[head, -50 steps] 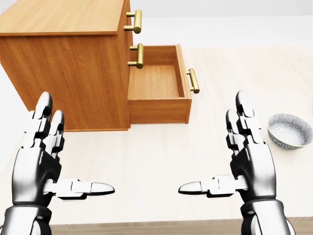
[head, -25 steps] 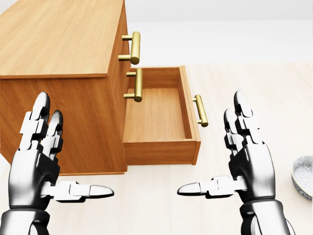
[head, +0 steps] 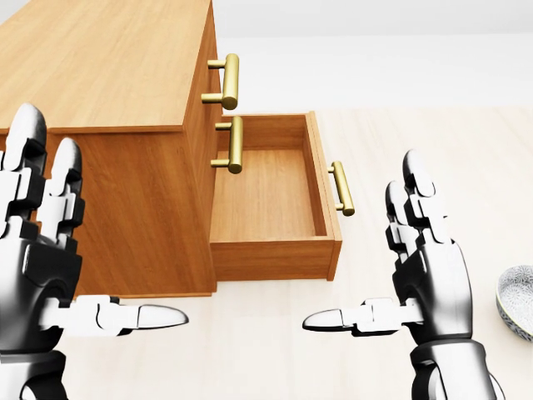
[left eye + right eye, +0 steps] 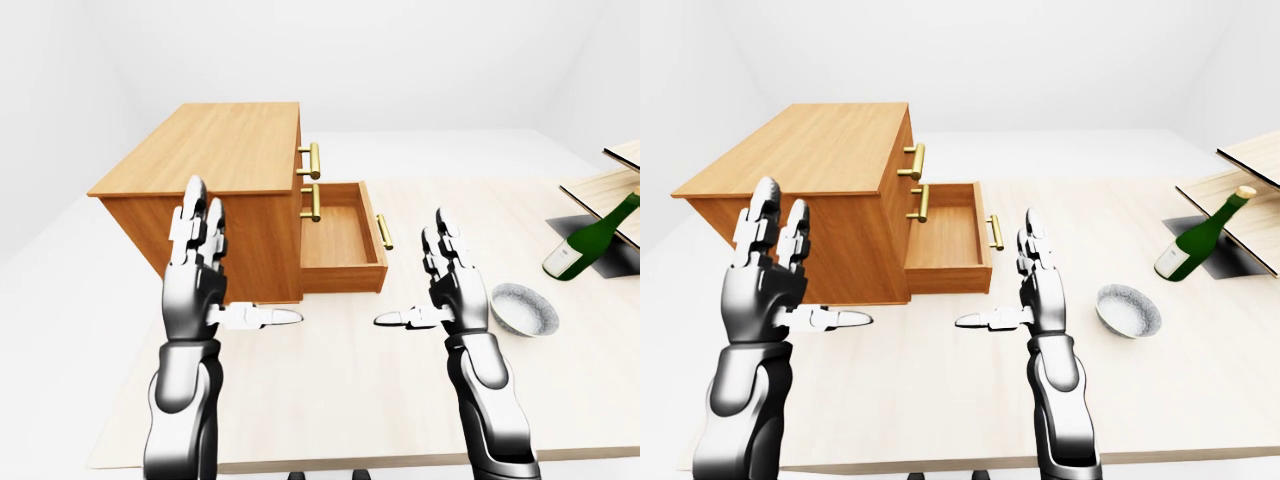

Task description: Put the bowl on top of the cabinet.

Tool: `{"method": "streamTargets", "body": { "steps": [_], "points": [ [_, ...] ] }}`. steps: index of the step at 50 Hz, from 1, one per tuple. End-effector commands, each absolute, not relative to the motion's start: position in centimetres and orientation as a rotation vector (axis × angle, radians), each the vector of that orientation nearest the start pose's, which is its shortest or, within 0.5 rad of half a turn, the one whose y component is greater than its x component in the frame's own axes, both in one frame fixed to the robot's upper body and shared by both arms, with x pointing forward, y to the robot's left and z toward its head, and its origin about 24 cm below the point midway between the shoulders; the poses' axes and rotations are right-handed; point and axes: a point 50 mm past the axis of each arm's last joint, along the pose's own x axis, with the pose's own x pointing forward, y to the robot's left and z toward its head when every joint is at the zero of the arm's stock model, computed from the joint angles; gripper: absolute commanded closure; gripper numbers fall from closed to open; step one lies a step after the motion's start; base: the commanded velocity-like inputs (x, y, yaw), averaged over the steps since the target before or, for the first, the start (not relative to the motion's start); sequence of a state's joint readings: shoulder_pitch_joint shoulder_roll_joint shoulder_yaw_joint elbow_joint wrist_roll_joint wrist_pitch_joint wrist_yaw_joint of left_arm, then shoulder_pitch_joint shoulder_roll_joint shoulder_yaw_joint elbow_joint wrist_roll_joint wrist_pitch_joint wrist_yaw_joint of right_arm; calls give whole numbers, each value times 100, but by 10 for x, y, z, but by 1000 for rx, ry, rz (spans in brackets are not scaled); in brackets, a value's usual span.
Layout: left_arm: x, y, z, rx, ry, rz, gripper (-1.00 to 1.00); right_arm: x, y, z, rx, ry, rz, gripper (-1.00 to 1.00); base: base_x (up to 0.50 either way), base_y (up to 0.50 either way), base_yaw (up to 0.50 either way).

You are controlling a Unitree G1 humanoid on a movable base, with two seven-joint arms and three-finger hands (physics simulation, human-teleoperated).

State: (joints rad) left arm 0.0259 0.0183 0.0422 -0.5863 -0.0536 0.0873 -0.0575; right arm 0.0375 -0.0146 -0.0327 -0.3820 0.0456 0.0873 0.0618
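Since half a second ago the left hand [image 3: 37, 275] has risen and slid toward the head view's left edge, so that its longest fingertip now overlaps the edge of the cabinet's [image 3: 100, 75] top. The right hand [image 3: 425, 283], the cabinet and the bowl [image 3: 518, 300] sit where they did. Both hands are spread wide and hold nothing, with fingers straight up and thumbs pointing inward at each other. In this view the bowl is cut by the right edge. It rests on the tabletop [image 3: 275, 350], right of the right hand and apart from it. The cabinet has three brass handles [image 3: 229, 81]. The lowest drawer [image 3: 266, 196] is the only one pulled out.

The left-eye view shows one cabinet toward the tabletop's far left corner, with its flat top above both hands. One speckled bowl stands alone on the tabletop just right of the right hand, well apart from the cabinet. One green bottle [image 4: 590, 235] leans tilted near the right edge against slanted wooden boards [image 4: 620, 190]. Its pale label is too small to read. Bare tabletop runs between the drawer and the bowl and between the two thumbs.

The right-eye view shows the same single bowl, the bottle and two hands. The tabletop's near edge lies below the forearms, and open tabletop surrounds the bowl on all sides.
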Motion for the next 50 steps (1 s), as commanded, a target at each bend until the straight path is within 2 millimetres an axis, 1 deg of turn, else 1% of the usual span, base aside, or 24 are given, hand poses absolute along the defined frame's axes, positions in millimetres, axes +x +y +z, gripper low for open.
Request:
{"method": "streamTargets", "body": {
  "steps": [1,6,13,15,22,26,28,32,42,45,47,50],
  "points": [
    [214,156,175,-14,-549,-36,-100,238,-157,113,12,-259,30,-100,0,0,0],
    [207,155,189,-19,-619,-41,-100,238,-157,116,11,-271,28,-100,0,0,0],
    [196,155,206,-21,-712,-46,-100,238,-157,114,11,-263,28,-100,0,0,0],
    [195,155,208,-21,-722,-46,-100,238,-157,114,11,-264,28,-100,0,0,0],
    [197,156,207,-20,-716,-44,-100,239,-159,115,11,-268,25,-100,0,0,0],
    [195,156,210,-21,-736,-43,-100,240,-160,117,18,-276,21,-100,0,0,0],
    [197,156,207,-20,-716,-43,-100,241,-160,116,19,-271,22,-100,0,-43,0],
    [197,156,208,-21,-720,-43,-100,240,-160,115,20,-267,22,-100,0,-47,0],
    [197,157,207,-21,-718,-42,-100,238,-159,116,9,-274,31,-100,0,-1,0],
    [196,157,209,-22,-730,-40,-100,236,-158,119,2,-284,37,-100,39,0,0],
    [196,157,210,-22,-730,-39,-100,238,-158,115,1,-268,37,-100,50,0,0],
    [195,157,211,-23,-737,-39,-100,237,-158,116,-1,-273,36,-100,50,0,0]
  ]
}}
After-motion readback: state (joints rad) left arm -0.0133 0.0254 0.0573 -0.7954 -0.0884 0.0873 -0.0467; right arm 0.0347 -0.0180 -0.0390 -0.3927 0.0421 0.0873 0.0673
